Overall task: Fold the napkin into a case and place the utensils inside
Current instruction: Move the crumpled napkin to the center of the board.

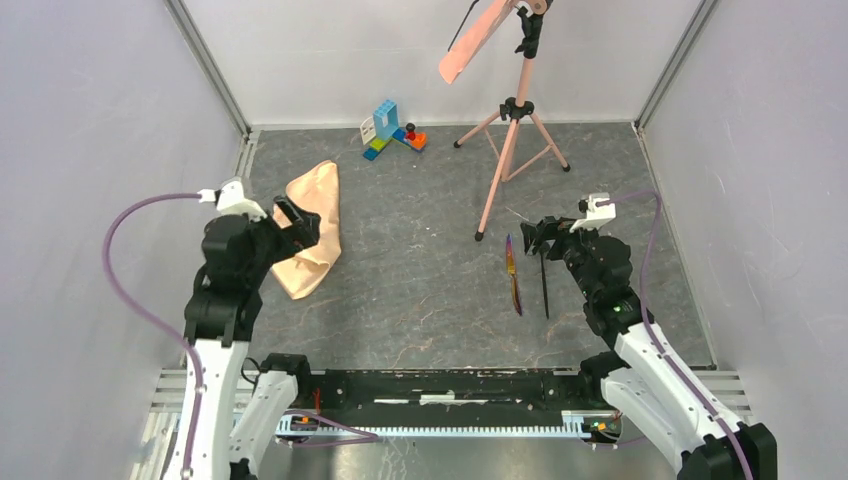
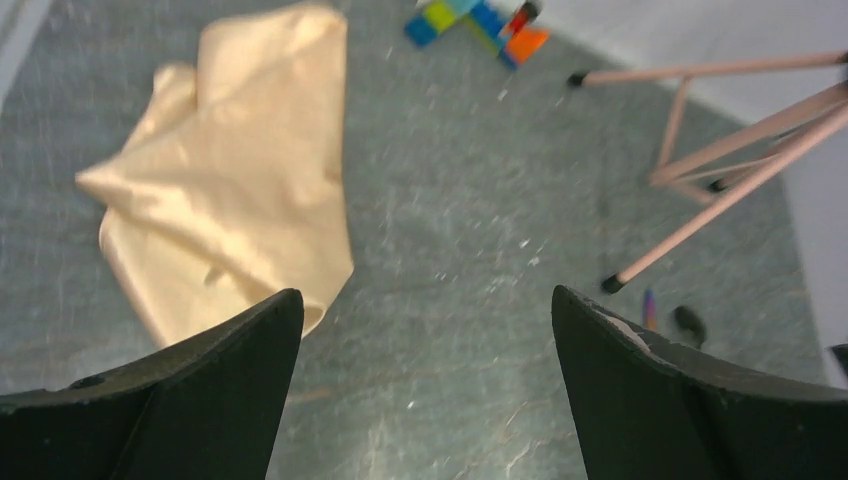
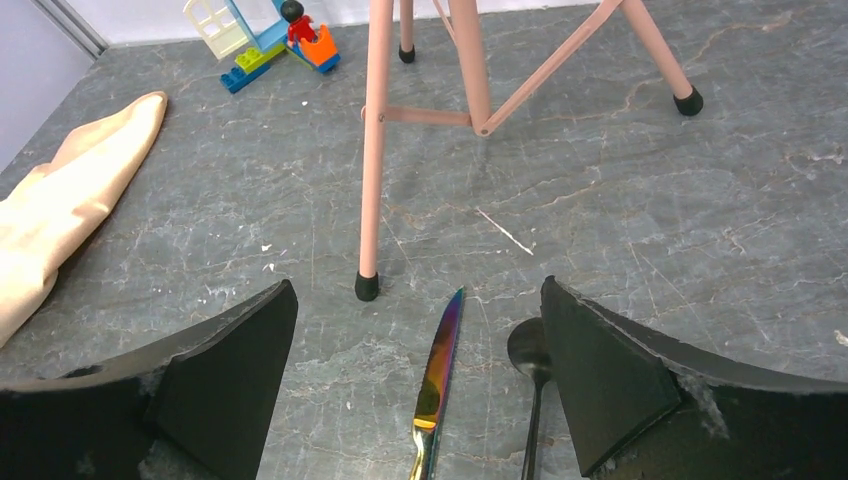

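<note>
I have both tools spread wide and empty. My left gripper (image 2: 425,330) hangs at the crumpled napkin (image 2: 230,200) on the table's (image 1: 420,300) left. My right gripper (image 3: 416,283) hangs over the knife (image 3: 440,350) and black spoon (image 3: 530,350), which lie side by side near the tripod (image 3: 375,150) foot.

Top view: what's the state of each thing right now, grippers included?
napkin: rumpled, not yet folded
knife: lying loose on the table
spoon: lying beside the knife, not touching it
left gripper: open, empty, by the napkin
right gripper: open, empty, above the knife and spoon
tripod: standing upright
</note>
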{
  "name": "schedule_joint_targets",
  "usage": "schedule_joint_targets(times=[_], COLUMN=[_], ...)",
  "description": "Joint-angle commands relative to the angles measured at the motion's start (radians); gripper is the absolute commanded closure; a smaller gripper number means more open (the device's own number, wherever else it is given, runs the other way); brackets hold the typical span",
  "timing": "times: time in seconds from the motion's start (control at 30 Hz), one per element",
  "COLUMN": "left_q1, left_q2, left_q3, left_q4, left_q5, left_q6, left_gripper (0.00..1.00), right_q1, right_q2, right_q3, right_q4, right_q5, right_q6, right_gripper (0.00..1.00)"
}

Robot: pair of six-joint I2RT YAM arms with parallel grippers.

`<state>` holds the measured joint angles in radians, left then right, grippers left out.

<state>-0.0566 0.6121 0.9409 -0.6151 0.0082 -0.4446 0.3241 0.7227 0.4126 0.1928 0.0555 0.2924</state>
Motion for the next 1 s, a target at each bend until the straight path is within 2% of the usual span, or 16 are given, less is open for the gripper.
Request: schedule_joint_targets(times=[0.0, 0.1, 0.23, 0.4, 0.57, 0.73, 0.8, 0.87, 0.93, 0.97], left_q1=[0.006, 0.008, 0.055, 0.137, 0.155, 0.156, 0.155, 0.142, 0.073, -0.009], left_q2=[0.164, 0.262, 0.319, 0.370, 0.588, 0.776, 0.829, 0.828, 0.783, 0.759], left_q3=[-0.010, -0.040, -0.099, -0.204, -0.170, -0.138, -0.124, -0.144, -0.172, -0.178], left_q4=[-0.131, -0.169, -0.107, 0.069, 0.144, 0.284, 0.283, 0.302, 0.326, 0.316], left_q5=[-0.082, -0.270, -0.326, -0.319, -0.275, -0.124, -0.082, -0.054, -0.101, -0.151], left_q6=[-0.060, -0.199, -0.374, -0.573, -0.619, -0.584, -0.588, -0.574, -0.532, -0.500], left_gripper=[0.00, 0.00, 0.00, 0.00, 0.00, 0.00, 0.08, 0.32, 0.48, 0.53], right_q1=[0.006, 0.007, 0.006, 0.007, 0.007, 0.008, 0.009, 0.011, 0.022, 0.033], right_q2=[0.039, 0.060, 0.094, 0.149, 0.136, 0.131, 0.148, 0.169, 0.188, 0.196], right_q3=[0.011, 0.009, -0.012, -0.011, -0.015, -0.002, 0.008, 0.020, 0.022, 0.017], right_q4=[0.037, 0.047, 0.103, 0.099, 0.060, 0.033, 0.030, 0.029, 0.048, 0.063], right_q5=[0.007, -0.033, -0.155, -0.227, -0.165, -0.155, -0.188, -0.233, -0.298, -0.327], right_q6=[0.046, 0.058, 0.052, 0.072, 0.108, 0.089, 0.071, 0.051, 0.023, 0.012], right_gripper=[0.02, 0.02, 0.02, 0.02, 0.02, 0.02, 0.02, 0.02, 0.02, 0.02])
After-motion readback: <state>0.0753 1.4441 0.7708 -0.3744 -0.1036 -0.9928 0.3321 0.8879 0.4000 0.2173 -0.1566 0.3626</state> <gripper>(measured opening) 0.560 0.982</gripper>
